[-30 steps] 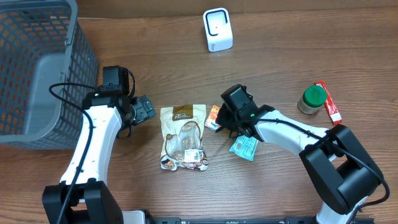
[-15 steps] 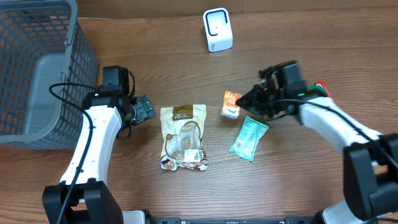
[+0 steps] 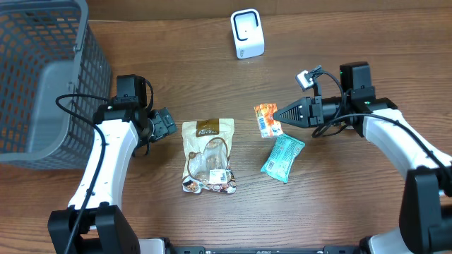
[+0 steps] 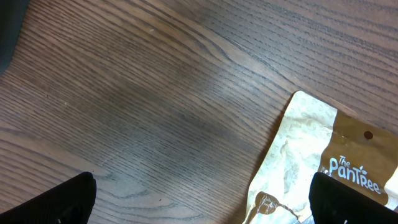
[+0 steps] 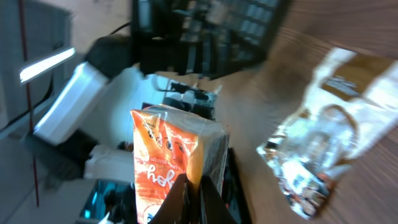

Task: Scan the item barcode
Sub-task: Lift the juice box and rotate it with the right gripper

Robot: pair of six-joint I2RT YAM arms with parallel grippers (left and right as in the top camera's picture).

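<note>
Swinging out from the middle of the scene to the right side, the right arm has carried the small orange snack packet (image 3: 266,118) with it, so the packet now sits a little farther right than a second ago and no longer beside the tan pouch's corner. The right gripper (image 3: 280,113) points left with its fingers clenched on the packet's right edge; in the blurred right wrist view the right gripper (image 5: 188,194) pinches the lower edge of the orange snack packet (image 5: 176,163), which stands upright above the fingertips. Below and just near of the held packet, a teal foil packet (image 3: 282,157) lies flat on the brown wooden table (image 3: 339,212), apart from it. A tan paper snack pouch with a clear window (image 3: 207,155) lies left of centre and has not shifted. The left gripper (image 3: 164,124) has stayed where it was, just left of that pouch's far corner, fingers spread wide and grasping nothing; its wrist view shows the left gripper (image 4: 200,200) over bare wood with the pouch's corner (image 4: 311,162) at the right. A white box-shaped barcode scanner (image 3: 247,33) stands at the far edge, well apart from the packet. A grey plastic mesh basket (image 3: 42,70) fills the far left.
</note>
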